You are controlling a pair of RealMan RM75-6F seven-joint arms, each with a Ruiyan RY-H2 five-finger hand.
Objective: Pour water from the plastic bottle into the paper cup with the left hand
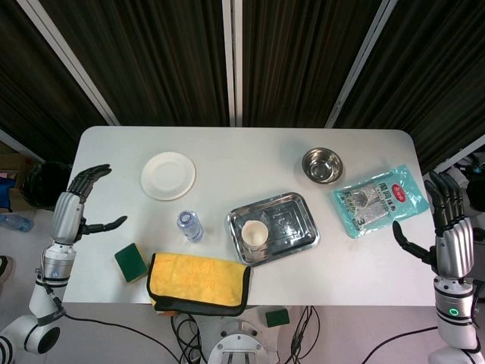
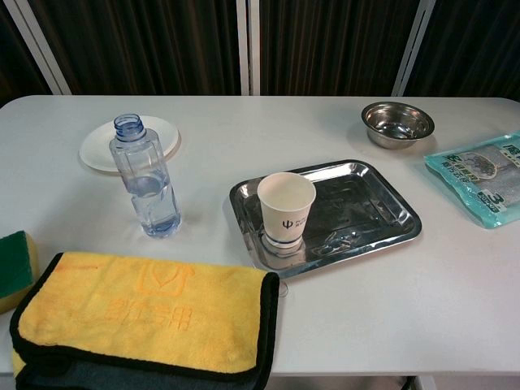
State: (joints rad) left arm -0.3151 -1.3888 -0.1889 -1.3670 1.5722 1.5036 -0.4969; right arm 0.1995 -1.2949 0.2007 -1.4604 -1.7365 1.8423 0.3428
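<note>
In the chest view, we see the snack packet [image 2: 485,176] cut off at the right edge, the sponge [image 2: 15,266] at the left edge, and the folded yellow towel [image 2: 146,321] at the bottom edge.

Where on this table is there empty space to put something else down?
Bare tabletop runs along the far edge between the white plate and the steel bowl, and at the near right corner, in front of the metal tray and snack packet. The near left is crowded: bottle, sponge, yellow towel.
</note>
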